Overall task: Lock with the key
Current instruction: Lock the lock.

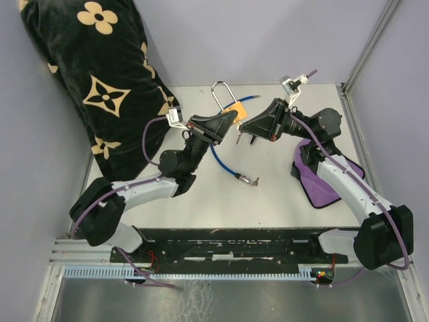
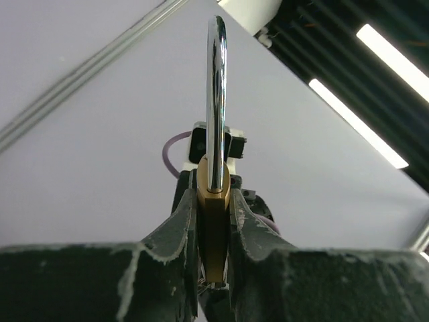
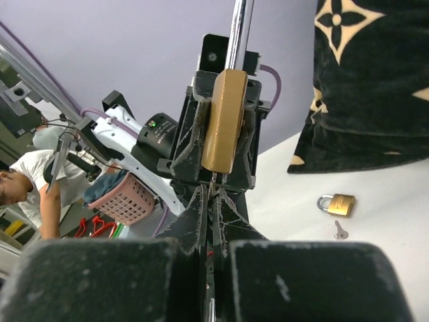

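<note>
Top view: the left gripper [image 1: 226,118] is clenched on a brass padlock [image 1: 230,111] held above the white worktop [image 1: 201,194], its chrome U-shackle pointing away from the bases; the right gripper [image 1: 243,129] faces it, just beside; a blue cable [image 1: 221,161] with a metal tip lies under them, a purple cloth [image 1: 325,188] at right, a black velvety cushion [image 1: 94,74] with beige flower motifs at left.

Left wrist view: rough black fingers [image 2: 175,235] pinch the padlock's flat brass sides, barely parted; the polished shackle stands upright, seen edge-on.

Right wrist view: the right gripper [image 3: 213,215] is pressed fully together on a thin metal key [image 3: 214,182], whose tip meets the padlock's underside; a small padlock [image 3: 337,203] lies on the worktop beyond; a pink basket [image 3: 127,198] sits far left.
</note>
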